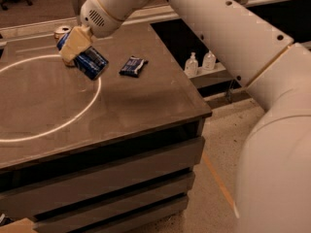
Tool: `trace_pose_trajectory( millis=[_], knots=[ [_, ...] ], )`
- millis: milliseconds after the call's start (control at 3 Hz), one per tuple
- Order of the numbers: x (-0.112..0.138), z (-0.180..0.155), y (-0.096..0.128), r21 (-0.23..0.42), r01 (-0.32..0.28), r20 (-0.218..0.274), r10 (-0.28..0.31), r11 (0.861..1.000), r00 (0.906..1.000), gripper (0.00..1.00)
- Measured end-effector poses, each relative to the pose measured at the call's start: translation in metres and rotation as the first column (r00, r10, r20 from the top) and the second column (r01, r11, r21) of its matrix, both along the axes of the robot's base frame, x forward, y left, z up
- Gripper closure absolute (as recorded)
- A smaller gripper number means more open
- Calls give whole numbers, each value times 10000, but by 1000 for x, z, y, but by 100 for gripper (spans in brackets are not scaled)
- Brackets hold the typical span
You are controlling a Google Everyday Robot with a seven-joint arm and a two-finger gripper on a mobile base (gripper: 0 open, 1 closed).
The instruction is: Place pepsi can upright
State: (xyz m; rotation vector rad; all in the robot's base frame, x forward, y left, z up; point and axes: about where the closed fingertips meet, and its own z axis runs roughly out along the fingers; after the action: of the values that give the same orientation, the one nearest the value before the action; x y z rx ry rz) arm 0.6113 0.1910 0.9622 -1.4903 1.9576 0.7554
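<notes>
The pepsi can (91, 62), blue with a silver rim, is held tilted above the dark table top (146, 101), left of centre at the back. My gripper (75, 45) is shut on the pepsi can, its tan fingers (74, 43) clamped across the can's upper part. The can's lower end points down and to the right. The white arm reaches in from the upper right.
A tan can (61, 31) stands behind the gripper, mostly hidden. A small dark blue snack wrapper (133, 65) lies to the right of the pepsi can. A white ring (97, 93) marks the table top. Two clear bottles (199, 62) stand on a low shelf beyond the table's right edge.
</notes>
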Motion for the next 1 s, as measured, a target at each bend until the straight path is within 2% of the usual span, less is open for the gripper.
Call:
trace_pose_trajectory(
  millis=[333, 667, 1000],
  knots=[
    [-4, 16, -2, 2214, -1033, 456, 955, 9697, 9944, 100],
    [-13, 21, 2, 2436, -1857, 1177, 1611, 9519, 9799, 100],
    [-15, 9, 3, 2717, -2091, 1365, 1774, 9394, 9746, 100]
  ],
)
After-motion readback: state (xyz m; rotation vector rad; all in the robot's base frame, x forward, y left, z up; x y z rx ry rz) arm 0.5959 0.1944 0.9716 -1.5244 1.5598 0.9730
